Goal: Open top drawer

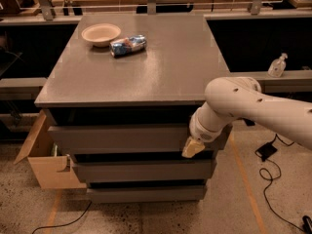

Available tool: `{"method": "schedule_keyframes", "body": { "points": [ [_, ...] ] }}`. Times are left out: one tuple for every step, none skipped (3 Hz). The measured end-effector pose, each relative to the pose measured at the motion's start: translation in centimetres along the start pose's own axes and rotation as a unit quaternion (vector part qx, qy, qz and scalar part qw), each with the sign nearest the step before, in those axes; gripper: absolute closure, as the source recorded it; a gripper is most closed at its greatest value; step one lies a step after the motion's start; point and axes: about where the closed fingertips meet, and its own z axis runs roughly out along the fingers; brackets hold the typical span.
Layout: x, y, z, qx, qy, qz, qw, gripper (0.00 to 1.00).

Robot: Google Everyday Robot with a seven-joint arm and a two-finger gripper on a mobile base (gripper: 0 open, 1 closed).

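The top drawer (122,138) is the widest grey front, just under the grey counter top (146,67). It sits a little proud of the cabinet, with a dark gap above it. Two shorter grey drawer fronts step back below it. My white arm reaches in from the right, and my gripper (192,147) with its tan tips hangs at the right end of the top drawer front, over its lower edge.
A cream bowl (101,34) and a blue crumpled packet (127,45) lie at the counter's far left. An open cardboard box (46,165) stands on the floor to the left. Cables (268,179) lie on the floor right. A sanitiser bottle (277,65) stands on a ledge right.
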Motion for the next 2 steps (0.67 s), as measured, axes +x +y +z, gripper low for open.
{"method": "schedule_keyframes", "body": {
  "points": [
    [-0.15,-0.05,-0.50,0.000,0.000,0.000,1.0000,0.70],
    [-0.26,-0.07,-0.87,0.000,0.000,0.000,1.0000,0.95]
  ]
}}
